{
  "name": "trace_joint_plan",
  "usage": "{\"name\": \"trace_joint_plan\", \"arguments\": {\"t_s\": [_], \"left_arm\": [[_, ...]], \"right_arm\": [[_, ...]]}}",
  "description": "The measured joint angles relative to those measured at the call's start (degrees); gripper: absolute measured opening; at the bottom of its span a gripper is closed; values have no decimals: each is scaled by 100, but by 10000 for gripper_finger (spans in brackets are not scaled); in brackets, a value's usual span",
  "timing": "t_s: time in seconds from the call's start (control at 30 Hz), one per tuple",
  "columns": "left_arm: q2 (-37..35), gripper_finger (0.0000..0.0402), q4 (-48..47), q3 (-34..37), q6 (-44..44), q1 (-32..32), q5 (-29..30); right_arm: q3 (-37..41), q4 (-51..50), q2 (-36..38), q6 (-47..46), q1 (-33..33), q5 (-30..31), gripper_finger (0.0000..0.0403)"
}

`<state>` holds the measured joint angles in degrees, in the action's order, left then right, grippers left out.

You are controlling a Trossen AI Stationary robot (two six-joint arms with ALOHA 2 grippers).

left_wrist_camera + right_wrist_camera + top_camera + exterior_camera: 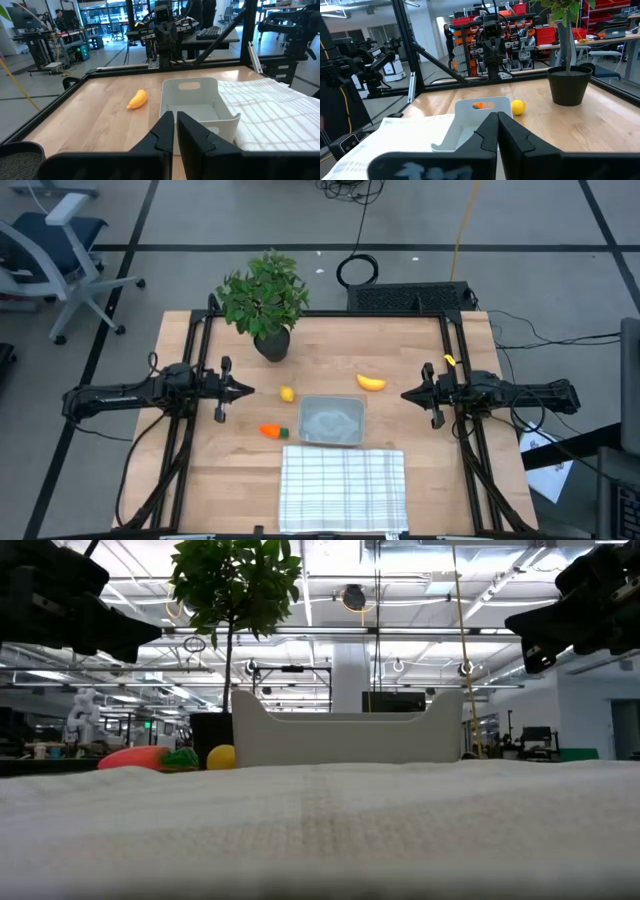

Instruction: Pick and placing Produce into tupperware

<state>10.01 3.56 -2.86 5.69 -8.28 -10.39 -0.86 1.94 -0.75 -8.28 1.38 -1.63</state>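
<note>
Plainly left pincer [249, 390], right pincer [405, 394], closed, empty

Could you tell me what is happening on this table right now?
Nothing is being handled yet. The left gripper and right gripper hover shut and empty at opposite sides of the table. The grey tupperware sits empty in the middle, just behind the checked cloth. The banana, lemon and carrot all lie on the wood outside it, near a potted plant.
</note>
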Motion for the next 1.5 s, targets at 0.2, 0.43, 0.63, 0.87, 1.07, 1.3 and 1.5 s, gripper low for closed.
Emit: {"name": "trace_joint_plan", "arguments": {"t_s": [0.2,0.43,0.63,0.87,1.07,1.3,1.5], "left_arm": [[1,26,1,-1,0,-1,0],[0,26,0,1,0,0,0],[1,26,-1,-1,0,1,1],[1,26,1,1,0,1,0],[0,26,161,-1,-31,0,0],[1,26,207,-1,-43,0,0],[-1,26,439,-1,-24,1,0]], "right_arm": [[0,-1,0,0,1,0,0],[2,0,0,0,1,0,0],[0,2,0,-2,1,0,0],[0,2,-2,-2,-1,0,0],[0,2,-2,-2,1,0,0],[1,2,0,-2,-1,0,0],[1,4,-1,42,1,0,0]]}}
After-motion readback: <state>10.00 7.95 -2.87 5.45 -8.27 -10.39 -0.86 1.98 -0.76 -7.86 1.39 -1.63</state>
